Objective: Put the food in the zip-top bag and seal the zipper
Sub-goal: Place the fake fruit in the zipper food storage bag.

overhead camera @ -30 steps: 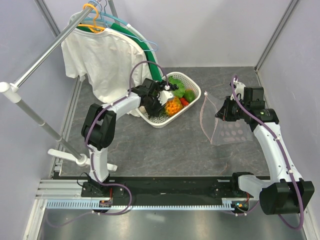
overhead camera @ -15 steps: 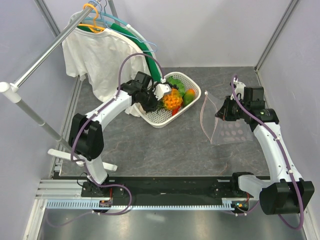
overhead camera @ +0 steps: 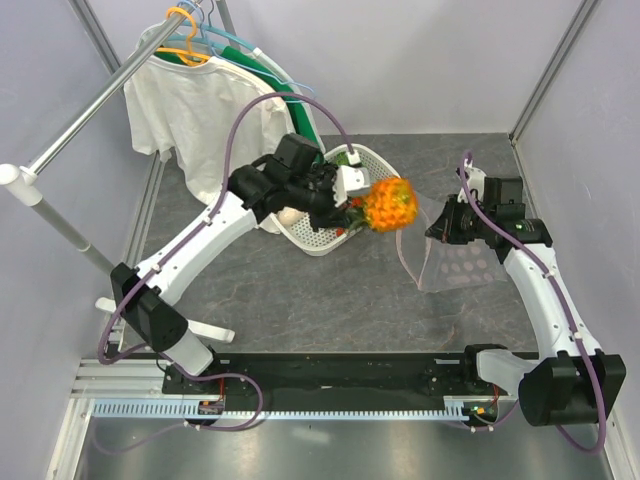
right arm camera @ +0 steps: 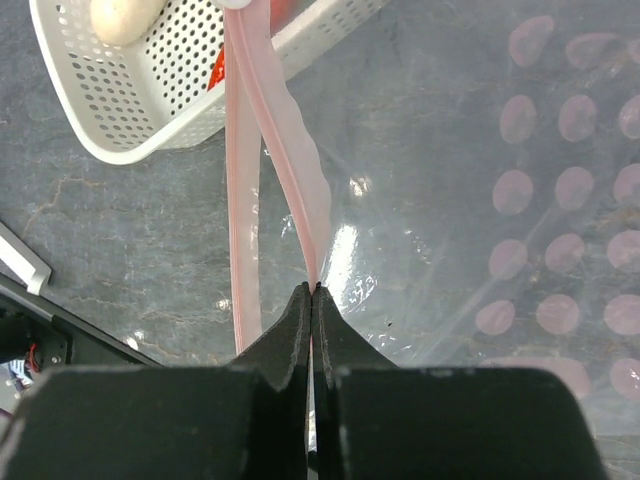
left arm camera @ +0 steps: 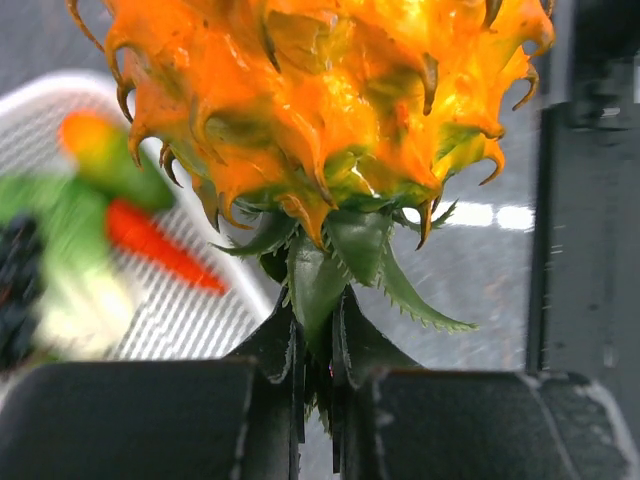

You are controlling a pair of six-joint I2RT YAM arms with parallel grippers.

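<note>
My left gripper (overhead camera: pixel 352 207) is shut on the green leaves of the orange knobbly fruit (overhead camera: pixel 389 205) and holds it in the air between the white basket and the bag's mouth. The left wrist view shows the fruit (left arm camera: pixel 320 110) close, its leaves pinched between my jaws (left arm camera: pixel 318 340). My right gripper (overhead camera: pixel 440 228) is shut on the upper pink zipper strip (right arm camera: pixel 290 140) of the clear dotted zip-top bag (overhead camera: pixel 455 255) and holds its mouth open toward the basket. The red chili (left arm camera: pixel 160 248) and green pieces (left arm camera: pixel 90 185) lie blurred in the basket.
The white lattice basket (overhead camera: pixel 318 240) stands at the back middle, its corner (right arm camera: pixel 110 110) also in the right wrist view. A clothes rail (overhead camera: pixel 90 105) with a white T-shirt (overhead camera: pixel 215 120) and hangers stands at the back left. A black rail (overhead camera: pixel 330 375) runs along the near edge.
My left gripper has lifted the orange fruit out of the basket and carried it right, toward the bag's mouth. The right gripper has stayed put, holding the bag.
</note>
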